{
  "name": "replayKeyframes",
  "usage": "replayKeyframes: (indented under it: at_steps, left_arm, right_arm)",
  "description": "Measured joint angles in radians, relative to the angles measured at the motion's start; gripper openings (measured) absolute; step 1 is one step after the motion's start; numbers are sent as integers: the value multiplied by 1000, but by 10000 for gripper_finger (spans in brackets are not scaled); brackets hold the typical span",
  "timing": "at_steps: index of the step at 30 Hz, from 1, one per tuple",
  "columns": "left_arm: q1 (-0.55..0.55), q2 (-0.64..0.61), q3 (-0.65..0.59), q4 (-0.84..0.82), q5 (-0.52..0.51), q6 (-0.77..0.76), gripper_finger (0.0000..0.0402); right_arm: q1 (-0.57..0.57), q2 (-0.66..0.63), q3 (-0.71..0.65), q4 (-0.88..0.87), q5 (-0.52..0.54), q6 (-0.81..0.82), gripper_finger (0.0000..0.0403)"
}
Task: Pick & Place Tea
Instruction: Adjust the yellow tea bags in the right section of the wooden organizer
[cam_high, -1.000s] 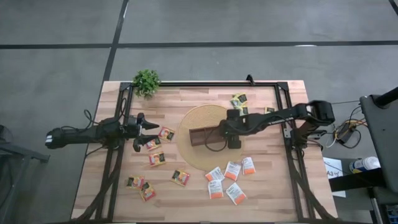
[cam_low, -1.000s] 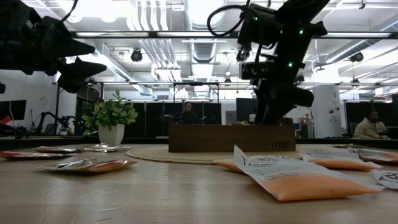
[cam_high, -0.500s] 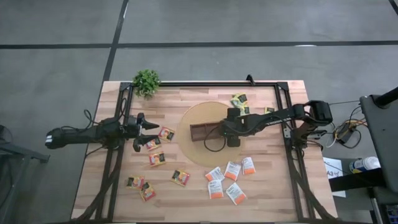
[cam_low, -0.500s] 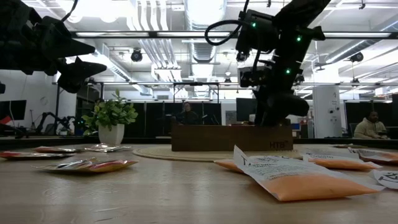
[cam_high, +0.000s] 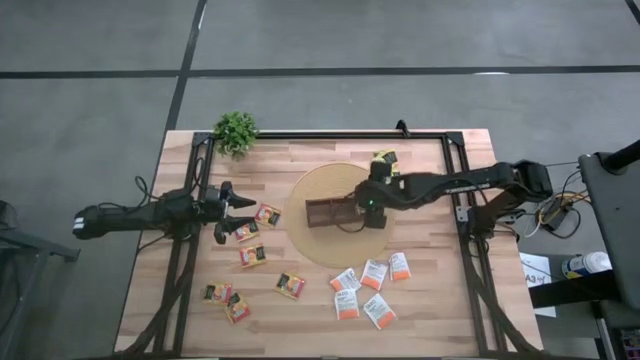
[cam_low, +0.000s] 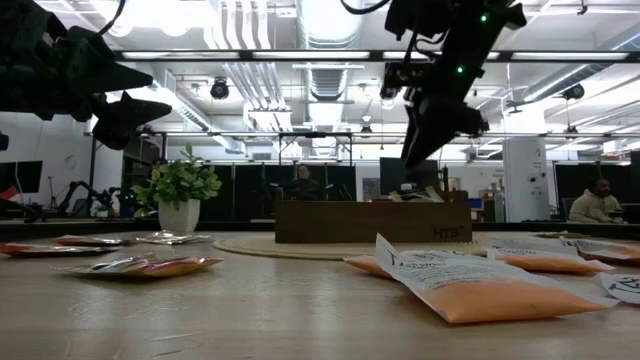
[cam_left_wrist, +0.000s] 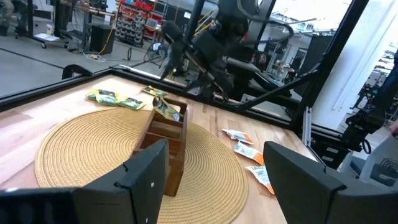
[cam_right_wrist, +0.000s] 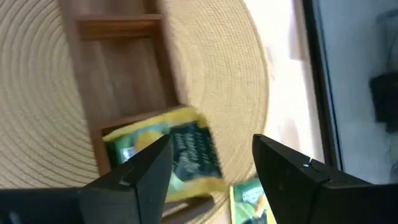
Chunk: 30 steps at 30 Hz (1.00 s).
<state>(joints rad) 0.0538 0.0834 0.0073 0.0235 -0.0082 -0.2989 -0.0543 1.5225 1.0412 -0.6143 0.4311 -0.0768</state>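
Both arms out over the table, jaws parted.
The right gripper (cam_high: 372, 196) reaches in from the right, raised, fingers (cam_right_wrist: 134, 171) spread with nothing between them. The left gripper (cam_high: 236, 211) hangs over the left side, fingers (cam_left_wrist: 146, 177) apart.

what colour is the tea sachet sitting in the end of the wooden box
Yellow and dark green. The tea sachet in the wooden box shows best in the right wrist view.
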Motion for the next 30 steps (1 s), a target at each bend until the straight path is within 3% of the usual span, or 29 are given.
replayKeyframes:
  at_steps: [3, 8, 10, 17, 30]
  left_arm:
    - [0, 0, 0, 0, 0, 0, 257]
    - [0, 0, 0, 0, 0, 0, 257]
    - [0, 0, 0, 0, 0, 0, 257]
    - [0, 0, 0, 0, 0, 0, 257]
    - [0, 0, 0, 0, 0, 0, 257]
  right_arm:
    - [-70, -44, -2, -14, -128, 58, 219]
    - [-242, -76, -16, -19, -559, 61, 219]
    - [-294, -74, -16, -27, -660, 22, 219]
    - [-371, -55, -17, -25, -666, -23, 219]
    - [-384, 44, -17, -22, -666, -130, 219]
